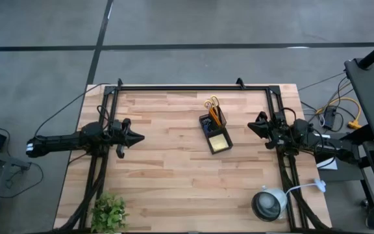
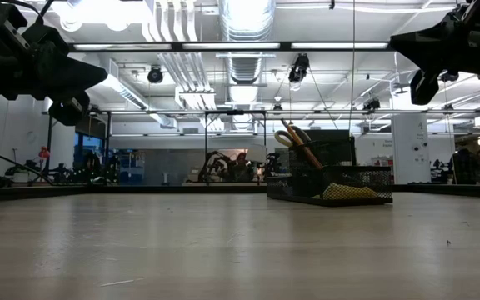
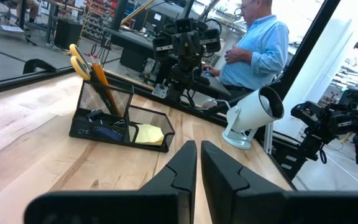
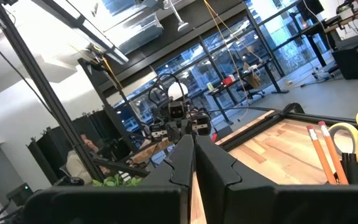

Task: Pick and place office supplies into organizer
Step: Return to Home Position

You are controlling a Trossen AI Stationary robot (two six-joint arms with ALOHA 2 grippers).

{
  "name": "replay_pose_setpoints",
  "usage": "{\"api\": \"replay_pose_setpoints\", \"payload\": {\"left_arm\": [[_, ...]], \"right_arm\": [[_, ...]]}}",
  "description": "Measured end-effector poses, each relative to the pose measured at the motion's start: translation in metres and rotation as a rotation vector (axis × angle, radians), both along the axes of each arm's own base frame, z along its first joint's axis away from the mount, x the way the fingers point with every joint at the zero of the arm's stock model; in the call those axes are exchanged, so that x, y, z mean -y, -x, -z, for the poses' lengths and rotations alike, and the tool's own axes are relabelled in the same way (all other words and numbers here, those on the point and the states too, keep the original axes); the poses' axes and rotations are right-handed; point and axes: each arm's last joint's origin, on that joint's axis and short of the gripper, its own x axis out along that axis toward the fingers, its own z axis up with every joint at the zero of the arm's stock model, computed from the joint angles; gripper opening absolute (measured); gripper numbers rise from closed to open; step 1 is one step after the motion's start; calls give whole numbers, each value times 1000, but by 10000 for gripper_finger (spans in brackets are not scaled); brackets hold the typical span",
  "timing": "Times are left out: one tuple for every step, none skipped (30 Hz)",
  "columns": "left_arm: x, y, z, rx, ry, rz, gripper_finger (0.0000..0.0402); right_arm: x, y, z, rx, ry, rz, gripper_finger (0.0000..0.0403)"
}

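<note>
The black mesh organizer [image 1: 215,132] stands on the table right of centre. Its cup section holds yellow-handled scissors [image 1: 211,102] and orange pencils [image 3: 101,79]. The yellow sticky-note pad [image 1: 219,142] lies in its lower tray, with dark small items [image 3: 104,130] in another compartment. My left gripper [image 1: 141,137] hovers shut above the table's left part, pointing at the organizer. My right gripper [image 1: 250,125] hovers shut at the right side, facing it too. In the wrist views the left gripper [image 3: 199,148] and the right gripper [image 4: 194,142] show their fingers together.
A round grey-white lamp [image 1: 269,202] stands near the table's near right corner. A green plant [image 1: 109,211] sits at the near left corner. A black frame rail [image 1: 193,87] runs along the far edge. A person in a blue shirt [image 3: 257,46] is beyond the table's right side.
</note>
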Motion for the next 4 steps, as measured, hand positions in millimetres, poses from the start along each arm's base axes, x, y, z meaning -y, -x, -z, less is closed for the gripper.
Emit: {"api": "replay_pose_setpoints", "payload": {"left_arm": [[0, 0, 0, 0, 0, 0, 8], [0, 0, 0, 0, 0, 0, 8], [0, 0, 0, 0, 0, 0, 8], [0, 0, 0, 0, 0, 0, 8]], "right_arm": [[0, 0, 0, 0, 0, 0, 9], [0, 0, 0, 0, 0, 0, 9], [0, 0, 0, 0, 0, 0, 9], [0, 0, 0, 0, 0, 0, 9]]}}
